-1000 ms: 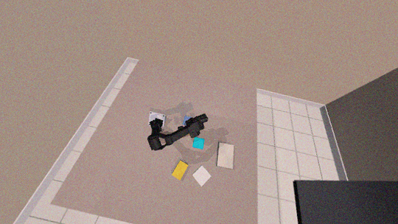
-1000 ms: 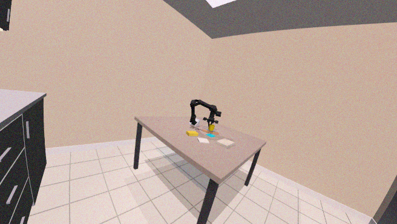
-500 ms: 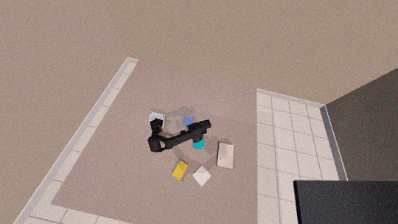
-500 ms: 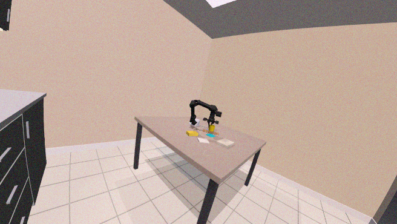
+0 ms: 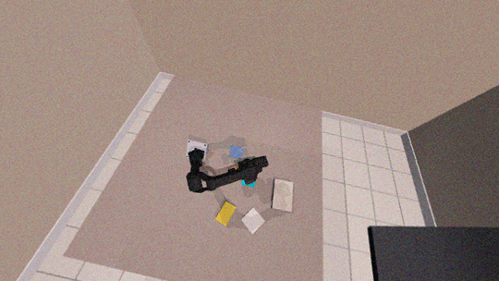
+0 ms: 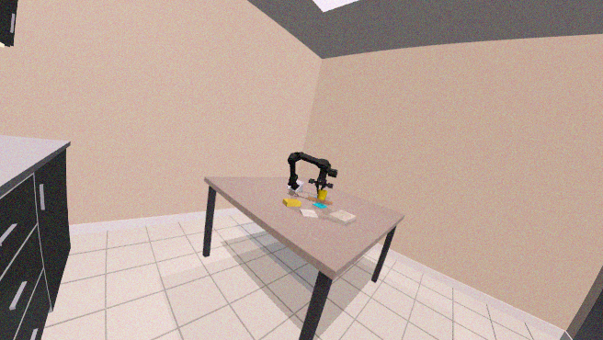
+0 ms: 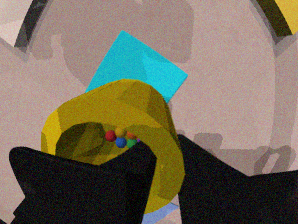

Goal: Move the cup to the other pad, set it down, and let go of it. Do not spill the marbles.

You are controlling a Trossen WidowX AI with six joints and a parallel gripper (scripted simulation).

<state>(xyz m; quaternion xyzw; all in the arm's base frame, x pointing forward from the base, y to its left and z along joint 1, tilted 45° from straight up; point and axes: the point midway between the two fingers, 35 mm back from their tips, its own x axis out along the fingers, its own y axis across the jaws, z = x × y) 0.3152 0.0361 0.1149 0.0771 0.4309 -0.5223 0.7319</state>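
Pincer (image 7: 149,163) clamped on yellow cup (image 7: 113,136), above cyan pad's (image 7: 136,66) near edge; marbles (image 7: 121,140) inside.

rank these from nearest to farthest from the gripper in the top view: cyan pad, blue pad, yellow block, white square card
1. Cyan pad: partly under the gripper, which is shut on the yellow cup.
2. Blue pad: up and left of the gripper, across the arm.
3. White square card: below the gripper.
4. Yellow block: lower left. Only slightly farther than the card; close call.
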